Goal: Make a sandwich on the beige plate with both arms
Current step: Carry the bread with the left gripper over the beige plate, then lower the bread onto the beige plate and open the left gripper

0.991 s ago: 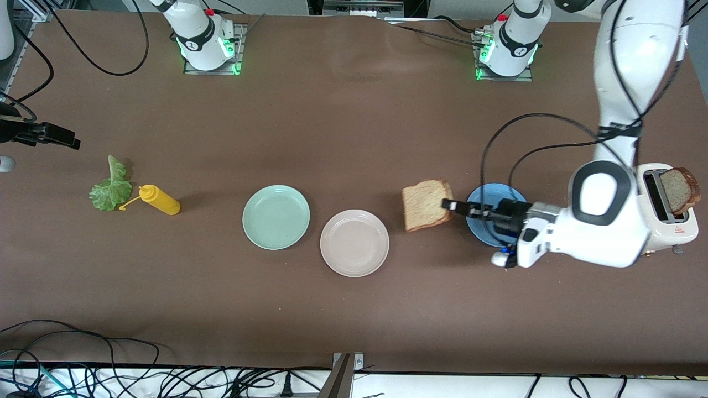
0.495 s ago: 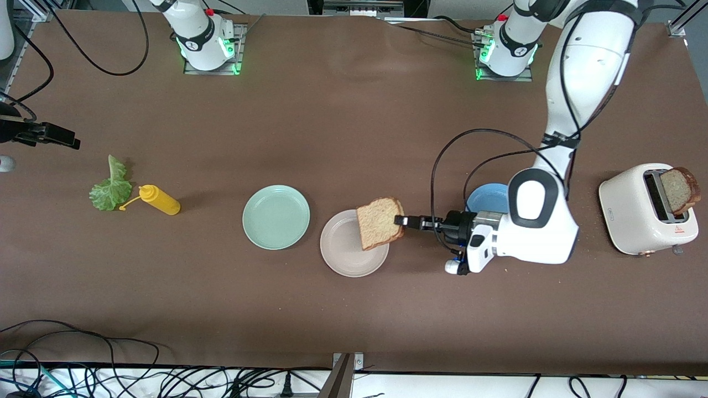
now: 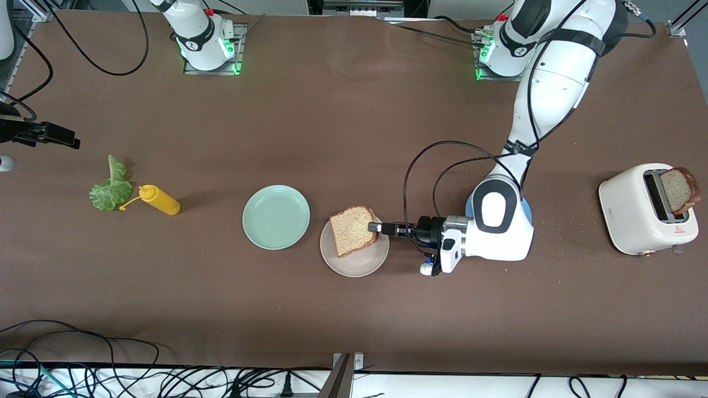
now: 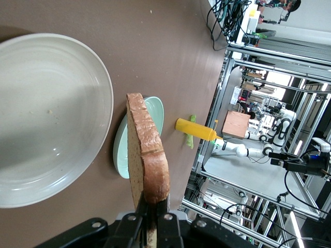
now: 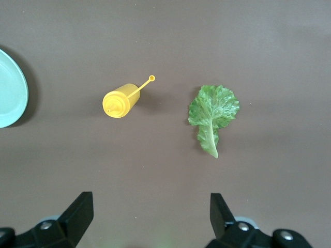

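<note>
- Brown toast slice (image 3: 354, 230) is clamped on edge in the left gripper (image 3: 376, 227), over the beige plate (image 3: 362, 264).
- The right gripper (image 5: 150, 217) hangs with its jaws spread wide above the lettuce leaf (image 5: 212, 116) and yellow bottle (image 5: 120, 100).
- A second slice (image 3: 679, 190) stands in the toaster (image 3: 636, 213).

Toast slice (image 3: 353, 229) tilted over beige plate (image 3: 359, 263)

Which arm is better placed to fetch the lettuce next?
Right. The right gripper hangs open over the lettuce leaf and yellow bottle, while the left gripper is shut on a bread slice over the beige plate.
</note>
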Robot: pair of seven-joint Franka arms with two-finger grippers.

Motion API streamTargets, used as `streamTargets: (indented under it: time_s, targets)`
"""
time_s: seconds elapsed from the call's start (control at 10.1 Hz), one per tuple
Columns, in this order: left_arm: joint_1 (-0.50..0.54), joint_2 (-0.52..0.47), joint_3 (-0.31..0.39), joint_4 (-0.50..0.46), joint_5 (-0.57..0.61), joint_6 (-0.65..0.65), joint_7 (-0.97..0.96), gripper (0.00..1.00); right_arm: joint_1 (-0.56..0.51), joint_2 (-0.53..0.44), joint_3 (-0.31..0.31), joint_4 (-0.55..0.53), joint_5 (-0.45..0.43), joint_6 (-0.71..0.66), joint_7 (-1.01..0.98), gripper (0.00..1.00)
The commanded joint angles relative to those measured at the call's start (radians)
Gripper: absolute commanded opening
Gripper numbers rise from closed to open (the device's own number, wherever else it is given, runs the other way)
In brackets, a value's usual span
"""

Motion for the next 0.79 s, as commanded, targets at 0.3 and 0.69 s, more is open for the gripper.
streamTargets:
  time_s: [0.3,0.69]
  targets:
    - [-0.038,0.061,0.012,0.024,-0.059,0.064,0.095,0.0,0.0,0.0,0.001,0.01,0.002,-0.002,-0.014,1.0]
    - [-0.061,0.08,0.012,0.024,-0.057,0.122,0.1,0.0,0.0,0.005,0.001,0.016,0.002,-0.002,-0.014,1.0]
